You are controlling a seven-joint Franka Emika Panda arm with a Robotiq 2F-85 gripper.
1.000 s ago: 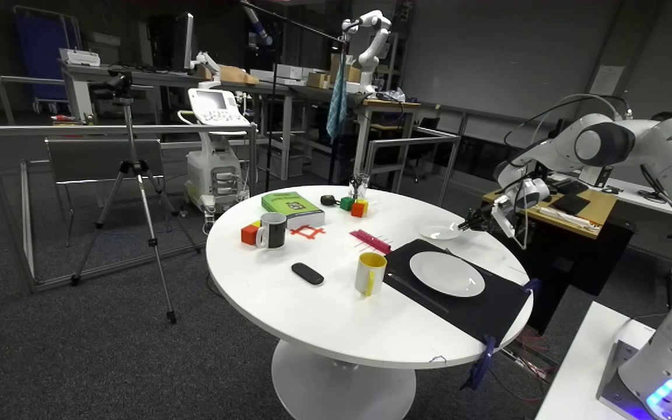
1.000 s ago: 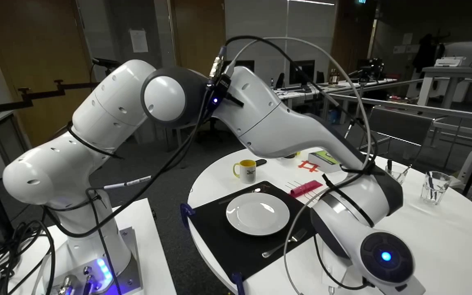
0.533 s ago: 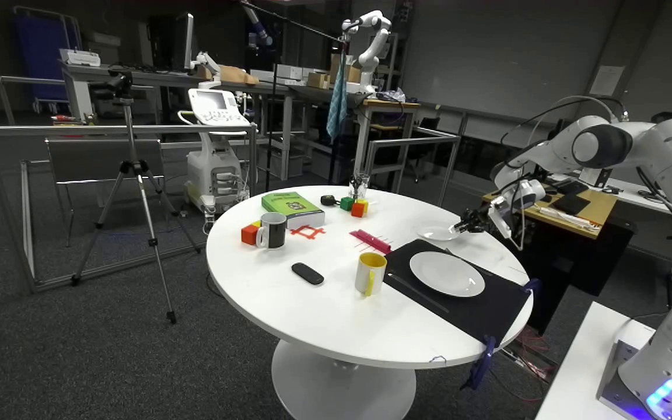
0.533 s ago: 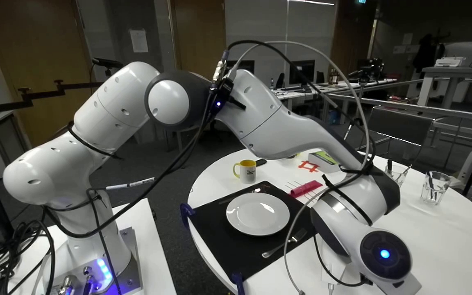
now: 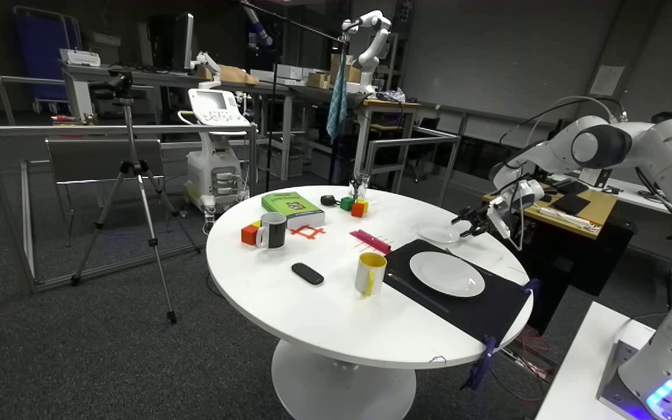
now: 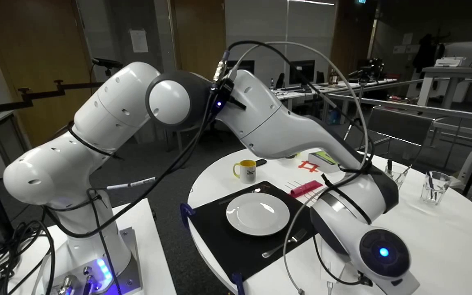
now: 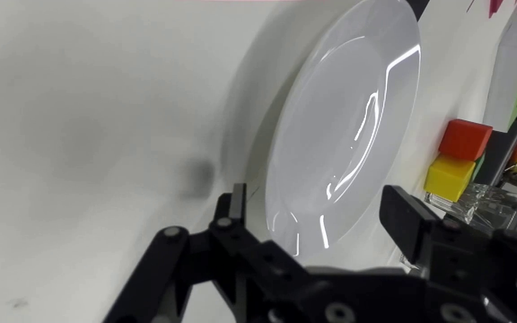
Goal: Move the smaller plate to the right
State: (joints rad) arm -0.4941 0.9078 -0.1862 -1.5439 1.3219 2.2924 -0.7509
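The smaller plate [image 5: 436, 234], white and round, lies on the white table beyond the black mat in an exterior view. It fills the middle of the wrist view, where the near end of the smaller plate [image 7: 326, 134] shows between the spread fingers. My gripper [image 7: 314, 194] is open at that rim, with visible gaps from the plate on both sides. In an exterior view the gripper [image 5: 459, 228] stands at the plate's right edge, jaws apart. The larger white plate [image 5: 447, 274] rests on the mat. From another side, the larger plate [image 6: 257, 214] shows but the smaller one does not.
A black mat [image 5: 487, 315] with a fork [image 6: 283, 243] borders the larger plate. A yellow-white mug [image 5: 369, 273], a pink holder [image 5: 371, 240] and a green book [image 5: 292, 204] stand farther off. Red [image 7: 465, 139] and yellow [image 7: 449, 177] blocks sit past the right finger, near a glass.
The jaws have spread from shut to wide apart at the plate's rim. The arm has shifted slightly left and down in an exterior view. The smaller plate has hardly moved.
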